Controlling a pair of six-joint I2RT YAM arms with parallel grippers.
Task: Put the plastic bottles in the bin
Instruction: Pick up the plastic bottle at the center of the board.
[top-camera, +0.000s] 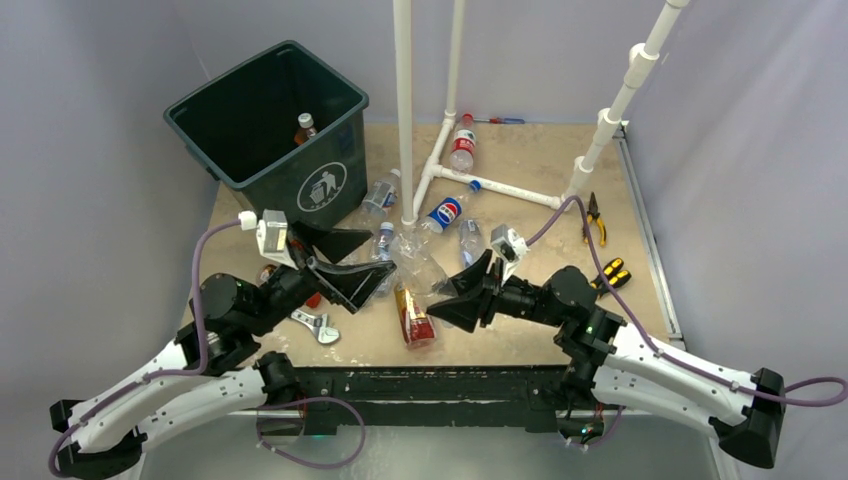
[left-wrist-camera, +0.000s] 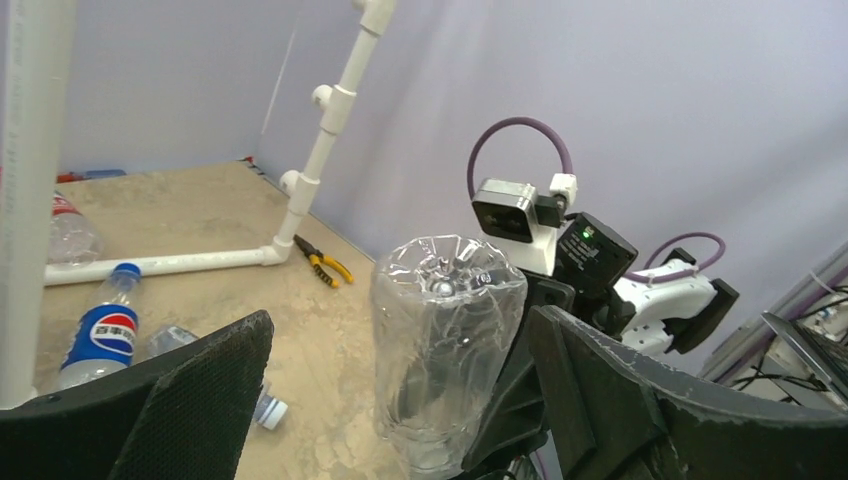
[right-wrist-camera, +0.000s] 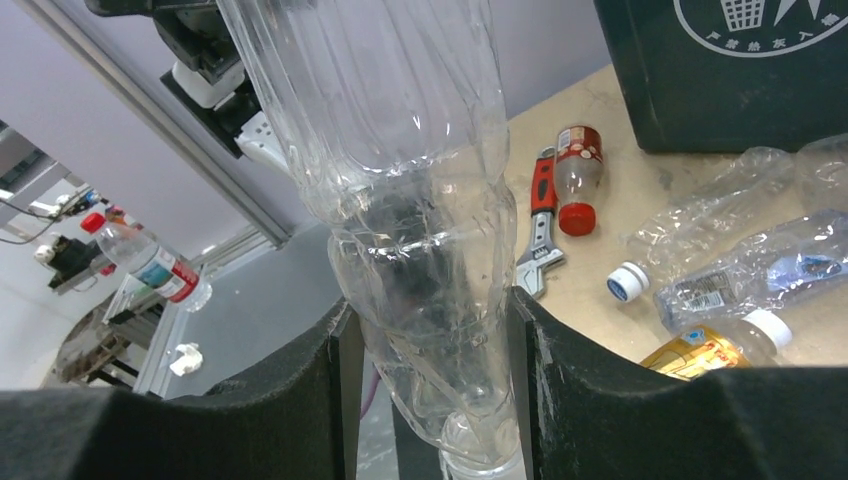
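My right gripper (right-wrist-camera: 430, 380) is shut on the neck end of a large clear plastic bottle (right-wrist-camera: 410, 200), holding it off the table, base pointing toward the left arm. That bottle's base (left-wrist-camera: 447, 340) is just beyond the wide-open fingers of my left gripper (left-wrist-camera: 400, 380), touching neither pad. From above, the bottle (top-camera: 420, 268) spans from the right gripper (top-camera: 450, 297) to the left gripper (top-camera: 372, 262). The dark green bin (top-camera: 300, 175) stands at the far left with one bottle (top-camera: 305, 128) inside. Several more bottles lie on the table, including a Pepsi one (top-camera: 446, 212) and an amber one (top-camera: 413, 318).
A white pipe frame (top-camera: 405, 110) rises mid-table behind the bottles. A red-handled wrench (top-camera: 318, 325) lies near the left arm beside a small red-capped bottle (right-wrist-camera: 578, 175). Yellow-handled pliers (top-camera: 596, 215) lie at the right, by the pipe.
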